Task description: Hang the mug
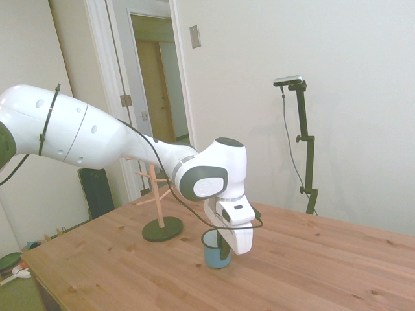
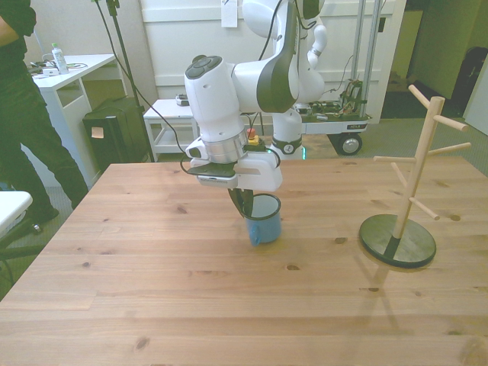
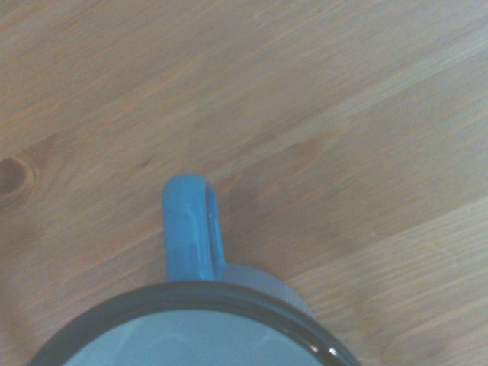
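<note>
1 mug [image 2: 264, 221] upright on table [image 2: 152, 267] | 1 rack [image 2: 408, 191] well apart | 1 gripper [image 2: 248, 204] at mug rim, 1 finger dips inside | open/closed: can't tell tbh

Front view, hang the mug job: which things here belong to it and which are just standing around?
Belong:
mug, upright on the table
wooden mug tree, at the front view's right
hand, at the mug's rim

Standing around:
white shelf cart
person at the front view's left

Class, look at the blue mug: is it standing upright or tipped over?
Upright. The mug stands on its base on the table, its rim level and opening facing up; the wrist view looks straight down into it.
</note>
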